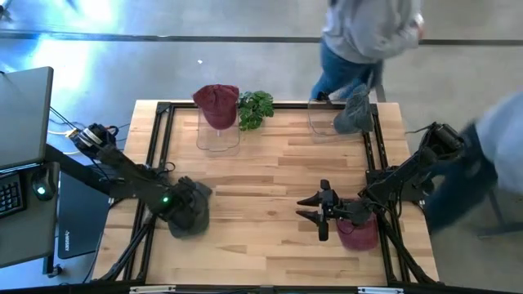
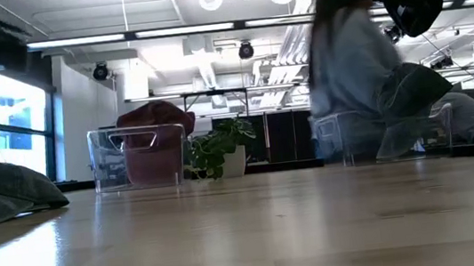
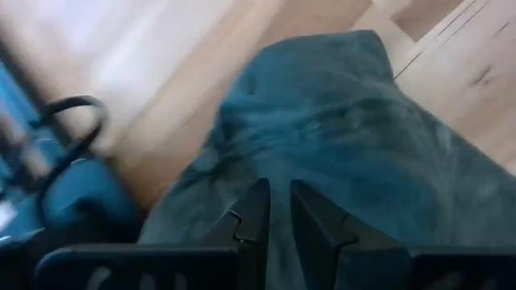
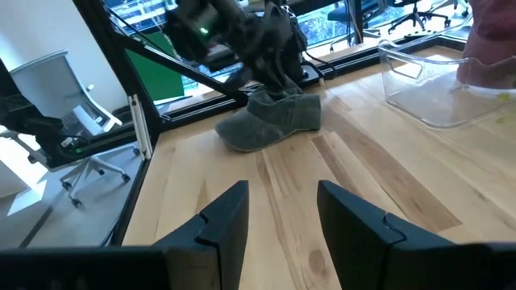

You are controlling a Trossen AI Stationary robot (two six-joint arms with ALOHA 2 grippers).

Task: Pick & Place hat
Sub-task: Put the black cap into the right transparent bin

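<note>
Four hats are visible, and the task appears roughly half done. A red hat (image 1: 216, 104) is seated in the clear bin (image 1: 217, 137) at the far left edge of the table (image 1: 270, 175), and a grey hat (image 1: 355, 114) rests in or on the clear bin (image 1: 327, 120) at the far right. Two hats remain loose on the near half — a dark grey hat (image 1: 189, 207) at the left and a maroon hat (image 1: 357, 231) at the right.

The left gripper (image 3: 276, 211) is lowered onto the dark grey hat with its fingers drawn narrow, seemingly pinching the fabric; a firm hold cannot be confirmed. The right gripper (image 1: 320, 214) hovers just beside the maroon hat, its fingers partly open with nothing held.

The middle of the table is bare wood, so an open path to the far bins is available. A black frame (image 1: 155, 147) runs along both side edges, a small plant (image 1: 255, 107) stands beside the left bin, and people (image 1: 368, 33) are close behind the far edge.
</note>
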